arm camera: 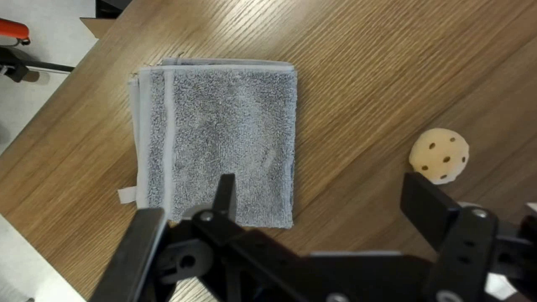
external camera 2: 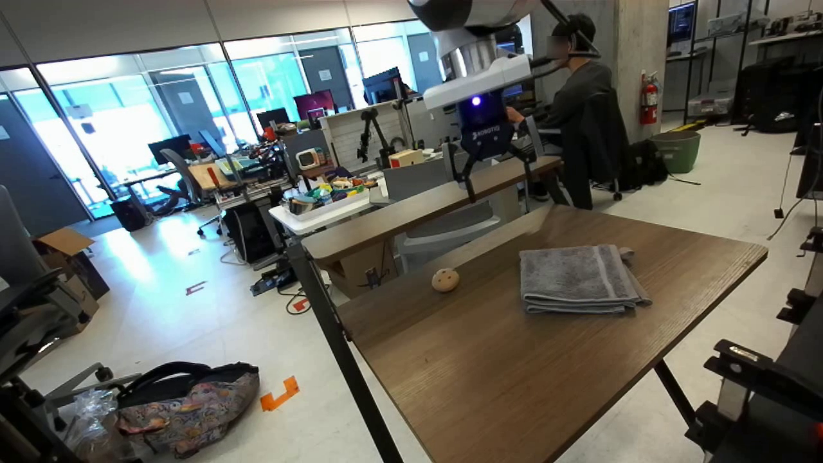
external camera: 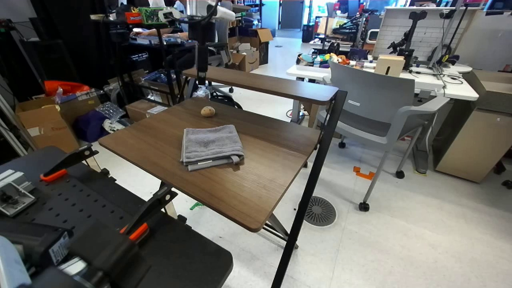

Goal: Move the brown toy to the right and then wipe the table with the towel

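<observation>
1. The brown toy sits on the worktop, apart from the towel: to the towel's right in the wrist view, beyond the towel in an exterior view.
2. Being rounded, it may roll or slip out if the fingers close off-centre, and a stray nudge away from the towel could send it over the worktop's edge. Set down too close to the towel, it could be swept along by the wipe.
3. The toy shows no front. Seen from above, its outline is nearly round, so no long axis can be named; dark spots dot its upper side.
4. The towel lies folded and roughly square, again without a clear long axis. In the wrist view a pale stripe runs along its left side and a small tag points out leftward. A shallow pinch might catch only the top layer and unfold it.
5. The gripper hangs higher than the towel, clear of both things, its fingers wide apart with nothing between them.
6. Beyond the towel in an exterior view, a raised shelf runs along the worktop; a low swing might knock it.
</observation>
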`<act>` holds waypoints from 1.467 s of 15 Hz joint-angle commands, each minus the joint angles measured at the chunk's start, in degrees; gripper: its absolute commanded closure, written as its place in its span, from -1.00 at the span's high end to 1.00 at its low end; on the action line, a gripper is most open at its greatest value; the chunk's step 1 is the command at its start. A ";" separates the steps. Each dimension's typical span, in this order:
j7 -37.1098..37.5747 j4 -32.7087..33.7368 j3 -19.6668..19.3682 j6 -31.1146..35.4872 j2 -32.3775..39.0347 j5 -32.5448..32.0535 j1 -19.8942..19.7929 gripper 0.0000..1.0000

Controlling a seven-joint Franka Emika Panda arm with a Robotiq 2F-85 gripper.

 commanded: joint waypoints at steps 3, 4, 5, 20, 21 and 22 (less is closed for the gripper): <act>-0.33 0.03 -1.13 0.03 -0.01 0.66 0.67 1.00; -0.31 -0.03 -1.18 -0.02 -0.44 0.64 0.65 1.00; -0.31 -0.09 -1.20 -0.03 -0.80 0.63 0.64 1.00; 0.70 9.10 0.03 12.77 14.69 2.25 3.60 1.00; 0.94 9.11 -0.20 14.43 14.95 2.15 3.91 1.00; 1.05 9.22 -0.36 16.42 15.30 2.02 4.16 1.00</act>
